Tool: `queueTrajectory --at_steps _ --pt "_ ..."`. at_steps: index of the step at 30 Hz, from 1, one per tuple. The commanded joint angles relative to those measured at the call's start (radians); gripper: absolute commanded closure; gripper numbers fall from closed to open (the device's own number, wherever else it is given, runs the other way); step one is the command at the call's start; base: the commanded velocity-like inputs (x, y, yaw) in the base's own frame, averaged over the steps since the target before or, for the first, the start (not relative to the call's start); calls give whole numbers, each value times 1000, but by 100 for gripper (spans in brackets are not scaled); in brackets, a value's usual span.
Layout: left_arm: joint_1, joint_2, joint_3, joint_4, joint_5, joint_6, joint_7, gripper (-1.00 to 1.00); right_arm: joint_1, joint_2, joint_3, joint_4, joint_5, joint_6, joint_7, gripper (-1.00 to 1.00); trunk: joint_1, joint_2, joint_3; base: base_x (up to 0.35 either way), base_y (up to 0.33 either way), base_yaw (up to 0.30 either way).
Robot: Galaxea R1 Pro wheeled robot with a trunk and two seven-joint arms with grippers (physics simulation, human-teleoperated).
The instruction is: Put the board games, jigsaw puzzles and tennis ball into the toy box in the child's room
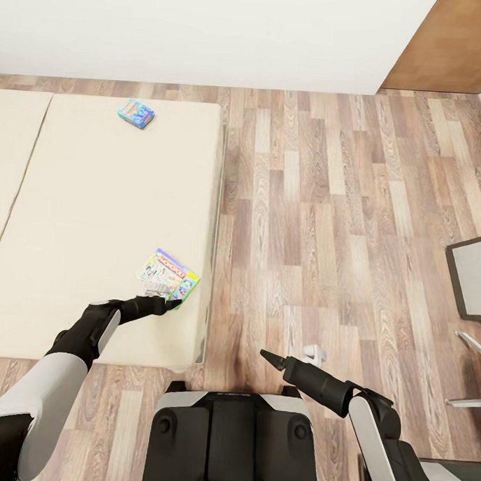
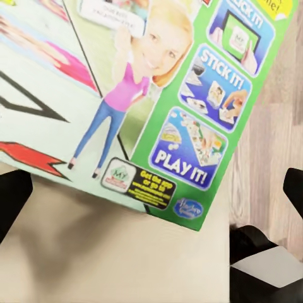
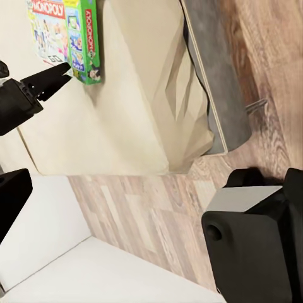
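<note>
Two board games lie on the bed's beige mattress [image 1: 95,213]. The small blue one [image 1: 136,113] is far back near the wall. The white-green one [image 1: 169,274] [image 2: 158,95] [image 3: 66,35] rests close to the mattress's right edge. My left gripper [image 1: 170,304] [image 2: 151,196] hovers open just at that box's near edge, one finger [image 2: 12,199] on each side and nothing between them. In the right wrist view the left gripper [image 3: 53,79] points at the box. My right gripper [image 1: 269,356] [image 3: 151,196] is open over the floor, in front of my base.
Bare wood floor [image 1: 325,223] spreads right of the bed. The bed's thin grey frame [image 3: 211,95] runs along the mattress's side. A grey panel with metal legs [image 1: 471,278] stands at the right edge. White wall behind, brown door [image 1: 452,40] at far right.
</note>
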State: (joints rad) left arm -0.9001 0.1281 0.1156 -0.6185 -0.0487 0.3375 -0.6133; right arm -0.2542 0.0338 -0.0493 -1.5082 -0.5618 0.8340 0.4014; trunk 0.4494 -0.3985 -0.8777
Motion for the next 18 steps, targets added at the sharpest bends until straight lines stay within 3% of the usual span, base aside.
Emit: queueTrajectory --at_steps 1,18 --pt "0 -1 5 -1 -5 8 -7 -100 0 1 -3 -1 2 7 5 -100 1 -2 -1 0 -9 0" --pt "0 2 7 -1 -5 9 -8 -100 0 2 -1 0 2 7 5 -100 1 -2 -1 3 56 0"
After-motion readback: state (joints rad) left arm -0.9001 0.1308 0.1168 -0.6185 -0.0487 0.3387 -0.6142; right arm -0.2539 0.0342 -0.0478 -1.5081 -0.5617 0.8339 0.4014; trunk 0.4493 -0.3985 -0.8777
